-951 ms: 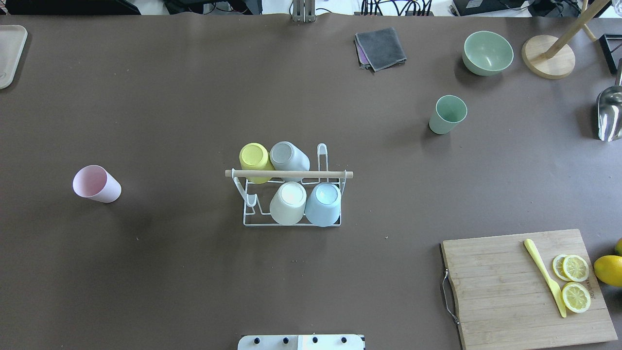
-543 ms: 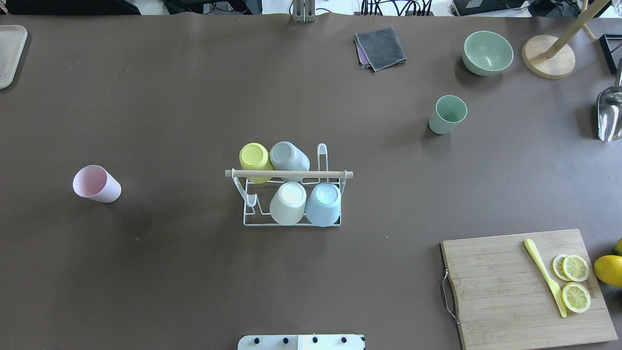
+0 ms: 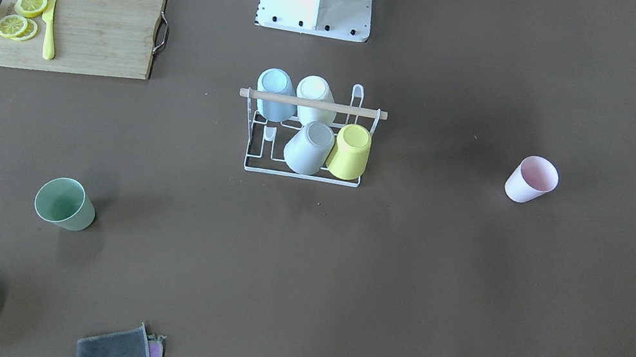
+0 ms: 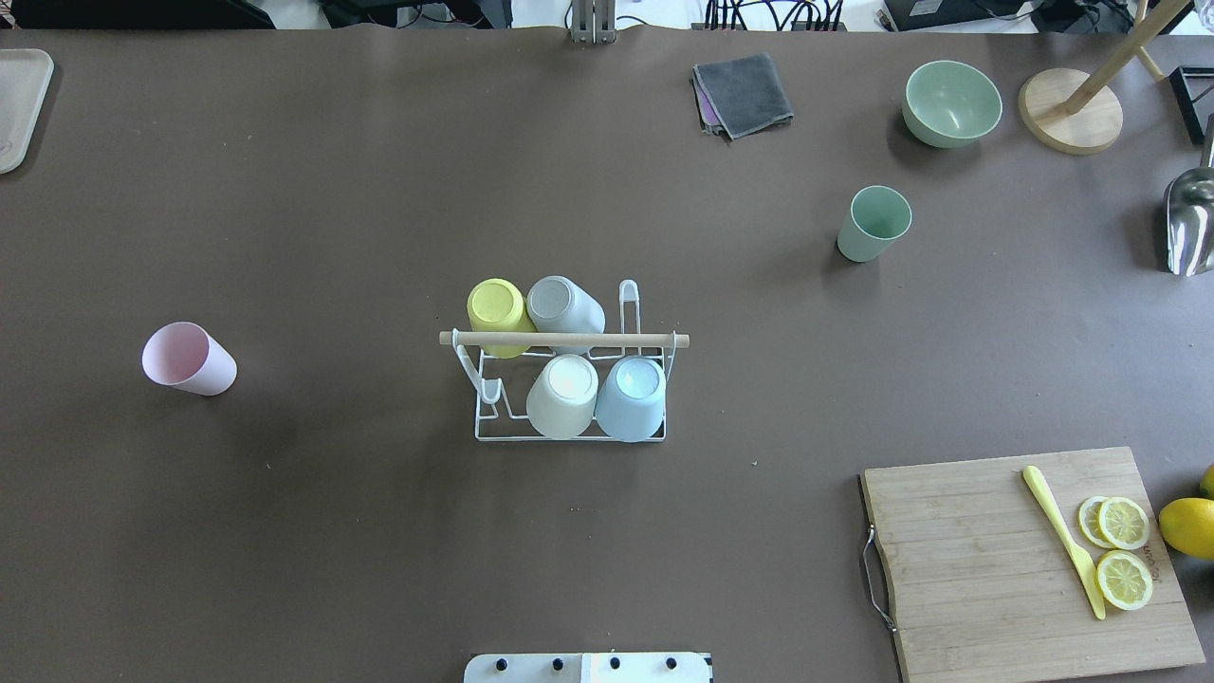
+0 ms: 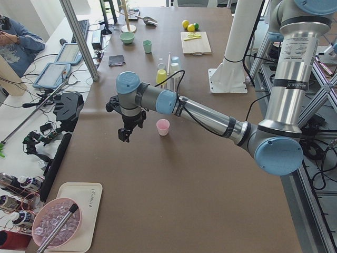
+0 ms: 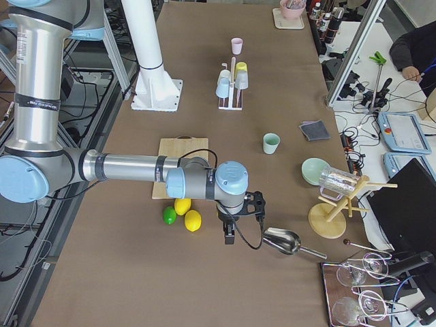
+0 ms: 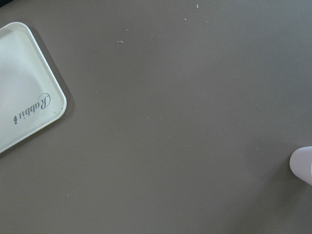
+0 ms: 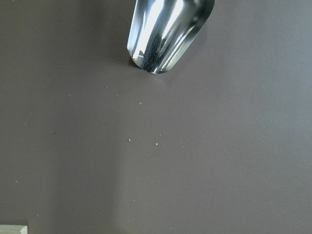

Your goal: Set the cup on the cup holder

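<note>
Hanging above bare counter toward its left edge, my left jaws have the pink cup [image 4: 187, 359] close by and a white tray [image 4: 17, 104] at the far left corner. The left pair is spread; whether the right pair is spread or pressed together, I cannot tell. The cup holder [image 4: 567, 340] stands mid-counter, four cups [image 4: 562, 396] upturned on it, open surface all round. My right jaws hang by the right edge beside a metal scoop [image 4: 1190, 223]; the green cup [image 4: 873, 224], bowl [image 4: 951, 102] and cutting board [image 4: 996, 569] crowd that end.

A long bench [image 4: 360, 171] under brown paper runs down the room; an aluminium post [image 5: 80, 39] rises along one side, where a white side desk [image 5: 21, 113] holds tablets [image 5: 68, 52].
</note>
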### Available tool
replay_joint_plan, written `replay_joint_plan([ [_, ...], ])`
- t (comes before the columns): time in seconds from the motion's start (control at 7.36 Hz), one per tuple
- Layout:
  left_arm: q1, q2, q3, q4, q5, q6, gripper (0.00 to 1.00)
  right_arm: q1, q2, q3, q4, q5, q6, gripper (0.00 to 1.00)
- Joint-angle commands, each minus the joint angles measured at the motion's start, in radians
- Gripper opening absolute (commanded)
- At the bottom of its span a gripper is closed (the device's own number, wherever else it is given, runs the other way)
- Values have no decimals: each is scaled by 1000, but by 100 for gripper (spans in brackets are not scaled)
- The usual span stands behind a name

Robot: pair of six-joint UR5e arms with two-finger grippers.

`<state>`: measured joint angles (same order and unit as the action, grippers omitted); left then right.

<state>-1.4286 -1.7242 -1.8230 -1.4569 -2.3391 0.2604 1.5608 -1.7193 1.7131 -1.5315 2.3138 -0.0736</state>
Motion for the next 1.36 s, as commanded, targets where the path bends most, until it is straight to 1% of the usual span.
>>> replay_joint_plan([
  [0.0, 84, -69, 7, 3, 4, -42, 98, -43, 10, 26, 25, 30, 8, 100],
  [0.14, 115, -93, 13, 0, 6, -88, 98, -101, 29, 93, 25, 38, 29, 100],
  [0.27, 132, -119, 28, 0, 7, -116, 98, -170, 73, 164, 21, 36, 129, 100],
  [0.54, 158, -132, 40, -5, 6, -116, 98, -330, 150, 244, 22, 35, 355, 100],
  [0.68, 171, -141, 47, -5, 6, -116, 98, -435, 193, 263, 22, 27, 441, 100],
  [0.82, 175, -147, 57, -6, 6, -116, 98, -523, 258, 252, 7, -9, 454, 100],
  [0.95, 175, -155, 73, -10, 4, -115, 98, -544, 342, 219, -69, -37, 463, 100],
  [1.09, 177, -172, 89, -10, 4, -115, 98, -545, 451, 170, -175, -34, 454, 100],
  [1.22, 186, -179, 93, -10, 4, -115, 98, -538, 571, 92, -268, -42, 451, 100],
])
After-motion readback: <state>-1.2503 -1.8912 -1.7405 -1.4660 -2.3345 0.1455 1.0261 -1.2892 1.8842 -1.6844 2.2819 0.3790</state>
